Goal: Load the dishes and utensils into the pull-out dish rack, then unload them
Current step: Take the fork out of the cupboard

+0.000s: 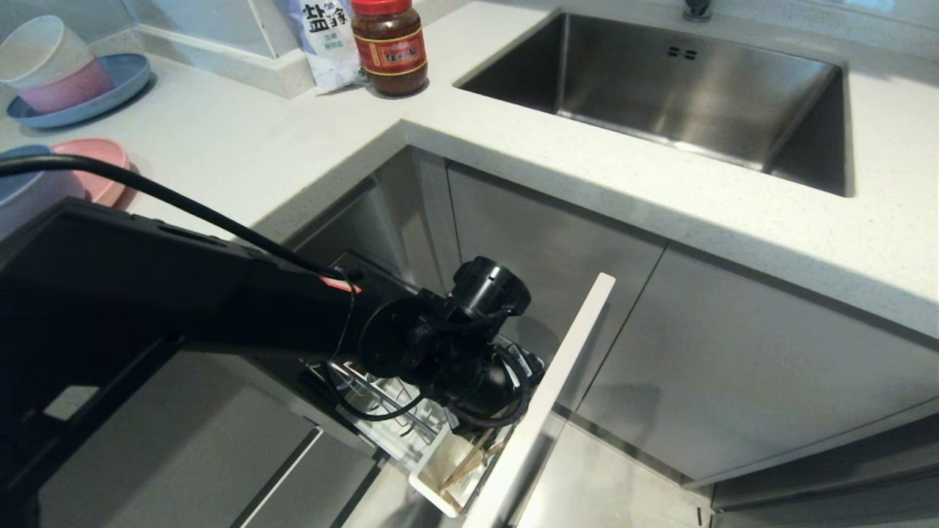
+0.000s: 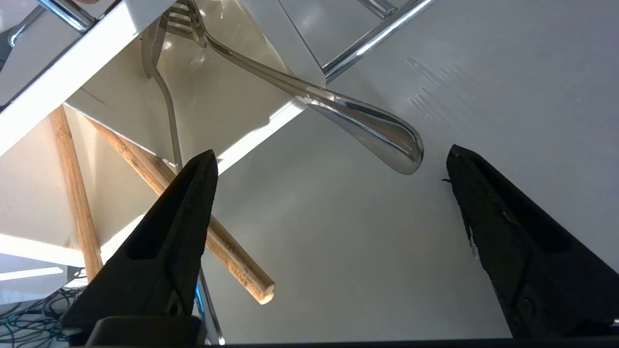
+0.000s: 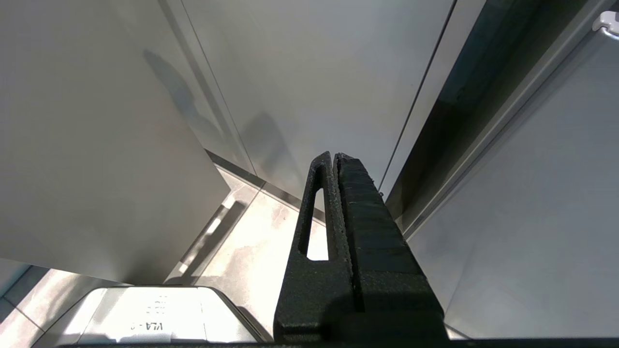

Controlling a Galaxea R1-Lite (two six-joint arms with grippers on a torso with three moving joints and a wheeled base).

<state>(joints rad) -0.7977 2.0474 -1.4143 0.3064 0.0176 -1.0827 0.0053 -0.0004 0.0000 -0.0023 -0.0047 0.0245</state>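
My left arm (image 1: 293, 315) reaches down into the pull-out dish rack (image 1: 381, 400), behind its pale front panel (image 1: 557, 381). In the left wrist view the left gripper (image 2: 331, 150) is open and holds nothing. It hangs just off the white utensil cup (image 2: 72, 63). A steel fork (image 2: 367, 125) leans out of the cup with its handle end between my fingertips, touching neither. A thinner steel utensil (image 2: 167, 106) and two wooden chopsticks (image 2: 232, 256) stand in the cup too. The pink plate (image 1: 95, 165) and blue-grey bowl (image 1: 26, 194) sit on the counter at far left. My right gripper (image 3: 335, 154) is shut and parked low.
The steel sink (image 1: 660, 81) is set in the counter at back right. A sauce jar (image 1: 389, 48) and a salt bag (image 1: 330, 37) stand behind the corner. Stacked cream and pink bowls (image 1: 51, 62) rest on a blue plate at back left. Grey cabinet fronts (image 1: 733, 367) flank the rack.
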